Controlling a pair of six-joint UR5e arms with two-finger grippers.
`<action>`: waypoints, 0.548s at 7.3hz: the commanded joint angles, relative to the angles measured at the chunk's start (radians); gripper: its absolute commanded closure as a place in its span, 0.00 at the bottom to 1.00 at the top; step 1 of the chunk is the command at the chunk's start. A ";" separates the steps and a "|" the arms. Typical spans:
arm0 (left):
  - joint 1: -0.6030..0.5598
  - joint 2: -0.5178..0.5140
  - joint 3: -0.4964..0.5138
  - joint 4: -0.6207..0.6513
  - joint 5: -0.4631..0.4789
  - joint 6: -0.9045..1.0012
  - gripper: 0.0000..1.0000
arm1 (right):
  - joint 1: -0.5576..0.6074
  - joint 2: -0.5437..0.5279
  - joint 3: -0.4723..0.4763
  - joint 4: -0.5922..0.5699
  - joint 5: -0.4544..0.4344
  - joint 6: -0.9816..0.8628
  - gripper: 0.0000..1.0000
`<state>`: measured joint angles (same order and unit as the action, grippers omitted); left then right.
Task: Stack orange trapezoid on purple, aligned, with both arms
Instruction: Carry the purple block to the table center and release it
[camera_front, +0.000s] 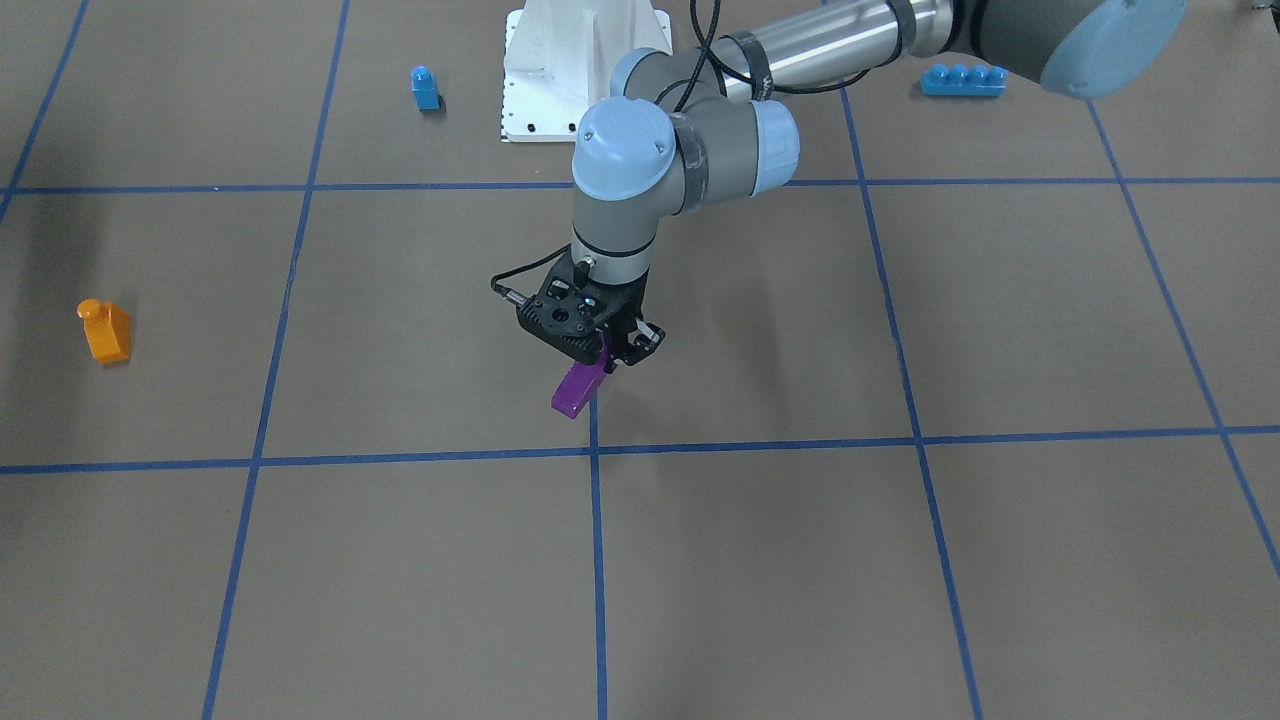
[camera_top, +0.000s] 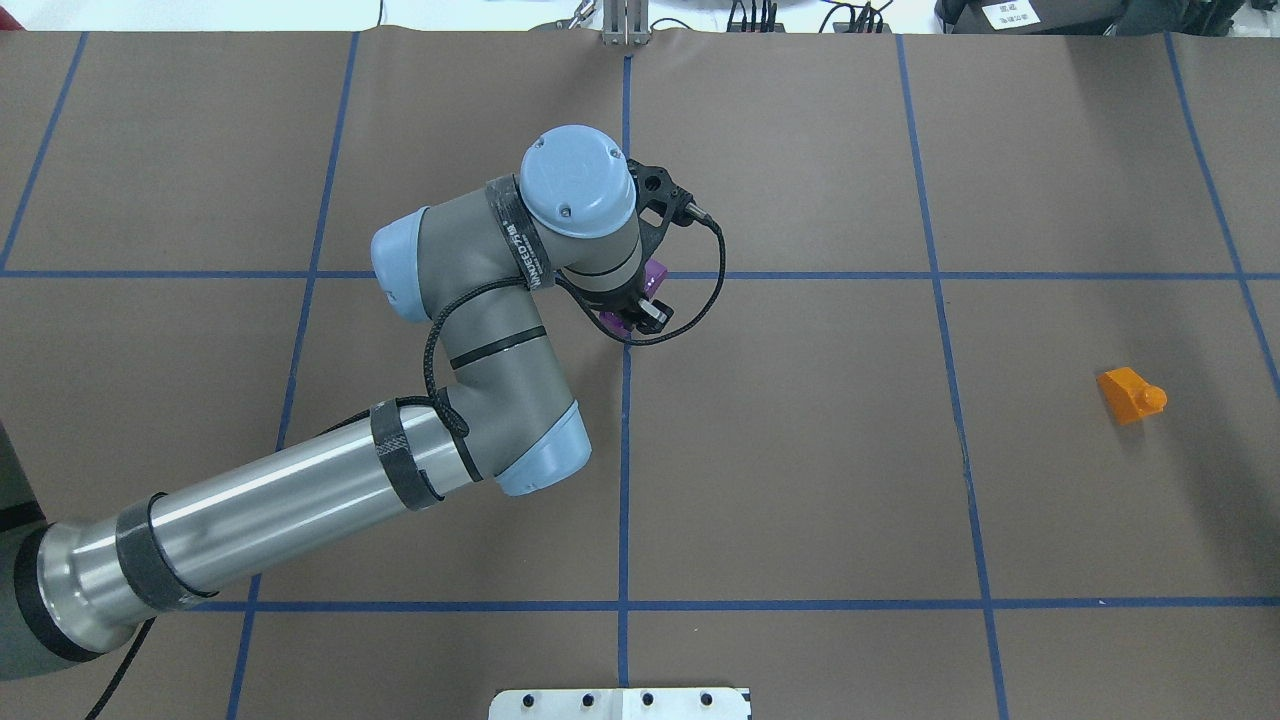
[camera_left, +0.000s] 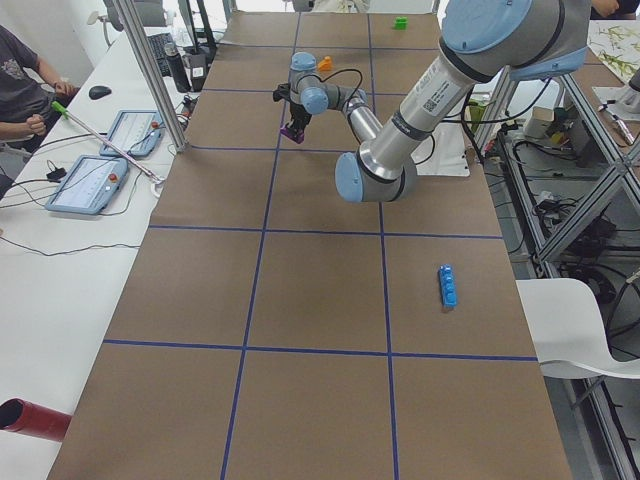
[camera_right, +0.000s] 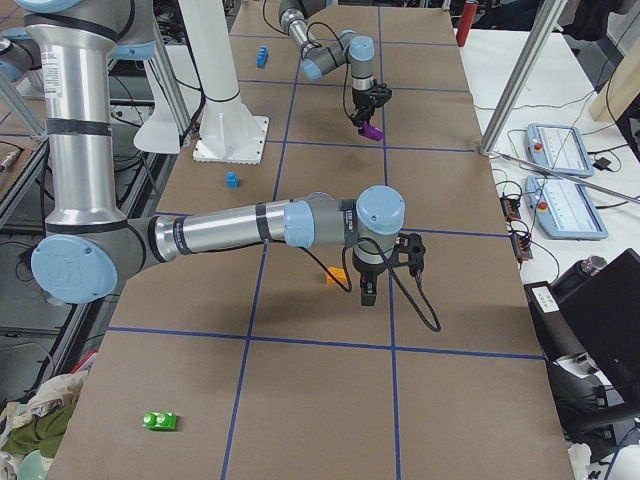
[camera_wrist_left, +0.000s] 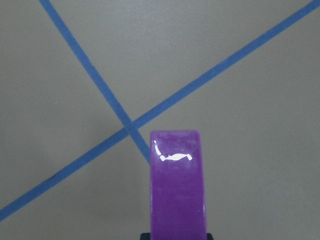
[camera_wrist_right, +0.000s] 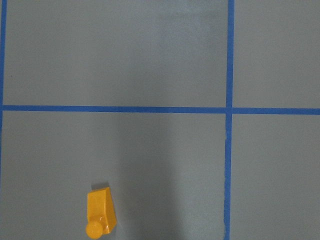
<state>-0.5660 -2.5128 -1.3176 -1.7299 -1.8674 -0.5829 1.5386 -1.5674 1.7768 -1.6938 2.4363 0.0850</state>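
The orange trapezoid (camera_front: 105, 332) lies alone on the brown table, at the right in the overhead view (camera_top: 1130, 394) and low in the right wrist view (camera_wrist_right: 101, 212). My left gripper (camera_front: 603, 368) is shut on the purple brick (camera_front: 578, 388), which hangs tilted from the fingers over a crossing of blue tape lines. The purple brick fills the bottom of the left wrist view (camera_wrist_left: 177, 185). My right gripper (camera_right: 368, 295) shows only in the exterior right view, hanging just beside the orange trapezoid (camera_right: 338, 275). I cannot tell whether it is open or shut.
A small blue one-stud brick (camera_front: 426, 88) and a long blue brick (camera_front: 962, 79) lie near the white robot base (camera_front: 585, 70). A green brick (camera_right: 160, 421) lies at the table's right end. Blue tape lines grid the table.
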 joint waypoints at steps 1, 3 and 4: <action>0.009 -0.003 0.038 -0.008 0.005 0.023 1.00 | 0.000 0.001 -0.003 0.000 0.021 -0.001 0.00; 0.014 -0.001 0.061 -0.010 0.004 0.023 1.00 | 0.000 0.001 -0.010 0.000 0.035 -0.001 0.00; 0.015 -0.001 0.066 -0.010 0.004 0.026 1.00 | 0.000 0.001 -0.011 0.000 0.035 -0.001 0.00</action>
<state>-0.5532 -2.5149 -1.2610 -1.7393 -1.8637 -0.5596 1.5386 -1.5663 1.7681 -1.6936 2.4685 0.0848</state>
